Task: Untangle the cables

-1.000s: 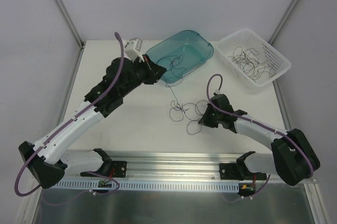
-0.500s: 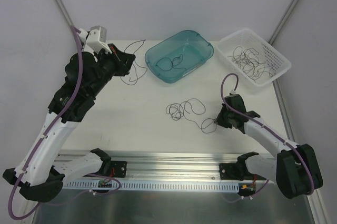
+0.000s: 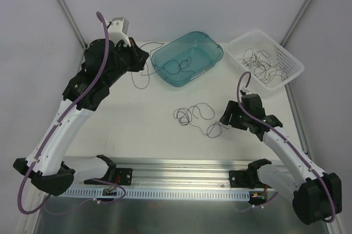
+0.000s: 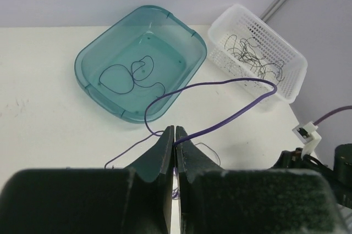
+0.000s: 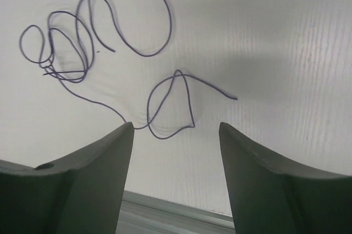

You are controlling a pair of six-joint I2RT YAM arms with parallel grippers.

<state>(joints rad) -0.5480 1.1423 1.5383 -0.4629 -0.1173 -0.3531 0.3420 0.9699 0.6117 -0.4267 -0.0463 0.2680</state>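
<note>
OK, your left gripper (image 4: 175,135) is clamped on one cable strand (image 4: 220,121), jaws pressed together. It sits at 11 o'clock on the table (image 3: 137,118), at 9 o'clock of the teal tub (image 3: 181,82). A second cable (image 3: 179,65) lies curled inside the tub. Your right gripper (image 5: 176,135) is spread wide and holds nothing. It hovers by the end loop of the loose tangle (image 3: 192,114) mid-table, at the tangle's 4 o'clock. More cables (image 3: 259,63) lie bunched in the white basket (image 3: 289,61) at 1 o'clock.

White table (image 3: 137,118) carries a teal tub (image 3: 219,54) and white basket (image 3: 250,72) at its far edge; looped cables (image 3: 192,114) lie mid-table.
</note>
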